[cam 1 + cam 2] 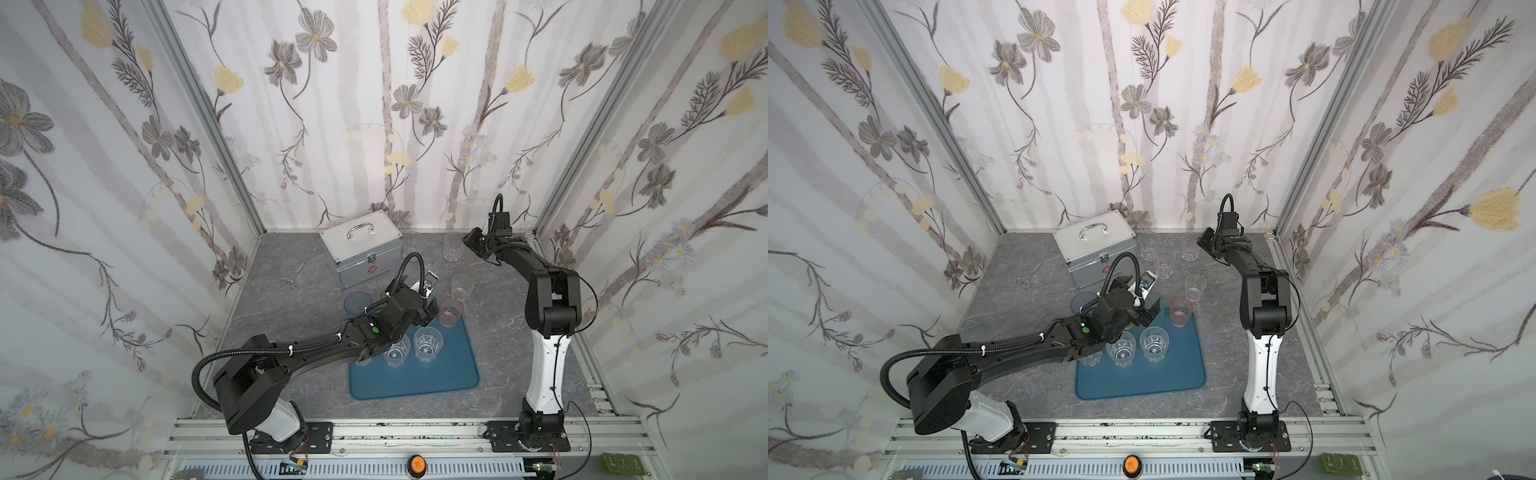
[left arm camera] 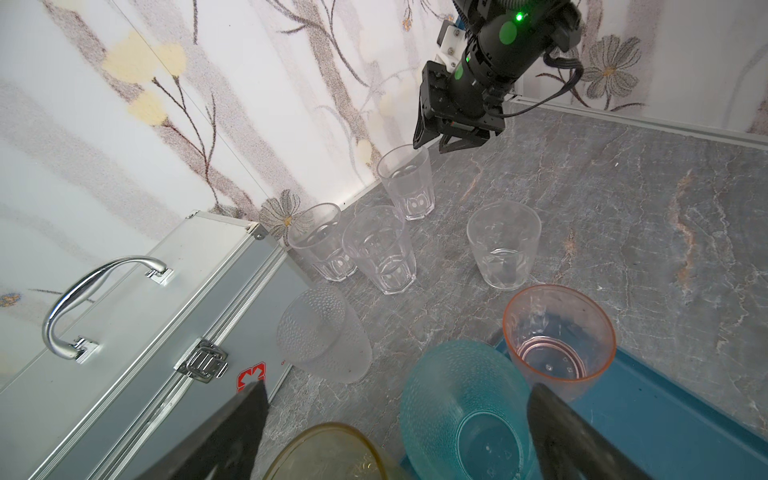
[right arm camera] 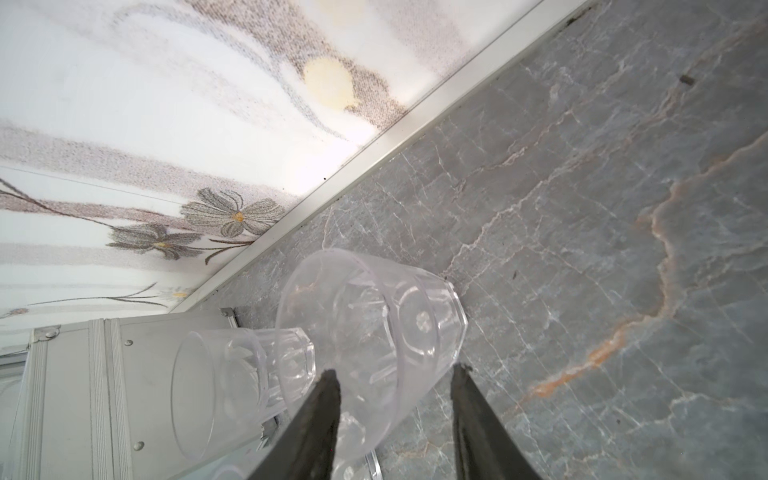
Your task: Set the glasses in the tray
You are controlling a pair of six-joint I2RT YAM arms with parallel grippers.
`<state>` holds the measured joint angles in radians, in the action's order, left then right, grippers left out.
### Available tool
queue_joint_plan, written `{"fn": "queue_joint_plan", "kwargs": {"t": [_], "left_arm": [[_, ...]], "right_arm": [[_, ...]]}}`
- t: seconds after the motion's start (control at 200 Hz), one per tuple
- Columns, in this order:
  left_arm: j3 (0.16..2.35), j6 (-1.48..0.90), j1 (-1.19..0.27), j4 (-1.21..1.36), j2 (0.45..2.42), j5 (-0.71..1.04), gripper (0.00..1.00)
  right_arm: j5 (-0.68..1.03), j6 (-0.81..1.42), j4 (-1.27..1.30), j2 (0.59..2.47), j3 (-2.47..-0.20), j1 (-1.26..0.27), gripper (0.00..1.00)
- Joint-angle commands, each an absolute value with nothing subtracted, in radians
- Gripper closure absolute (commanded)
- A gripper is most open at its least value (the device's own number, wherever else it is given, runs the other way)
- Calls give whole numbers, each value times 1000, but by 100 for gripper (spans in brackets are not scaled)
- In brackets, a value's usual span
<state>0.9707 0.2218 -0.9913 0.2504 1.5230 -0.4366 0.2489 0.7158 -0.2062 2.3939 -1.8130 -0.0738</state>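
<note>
Right jaws apart, clear faceted glass [image 3: 374, 324] between their tips

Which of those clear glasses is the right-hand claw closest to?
The clear faceted tumbler standing rightmost along the back wall; the right gripper hovers over its rim.

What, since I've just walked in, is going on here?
Glasses are going into the teal tray. Three clear glasses and a pink glass stand in it. The left gripper, open, straddles a teal glass at the tray's edge. The right gripper, open, reaches for a clear glass by the back wall.
</note>
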Motion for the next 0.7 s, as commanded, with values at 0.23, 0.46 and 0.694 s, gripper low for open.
{"fn": "queue_joint_plan", "kwargs": {"t": [0.23,0.46,0.694], "left_arm": [[958,230,-993,288,1499,-445,0],[954,224,-994,288,1496,-442,0],[951,217,-997,288,1487,-437,0]], "right_arm": [[202,671,-299,2521,-2002,-80,66],[58,548,-463,2563,-2109,-102,87],[-76,437,-512,2508,-2066,-133,97]]}}
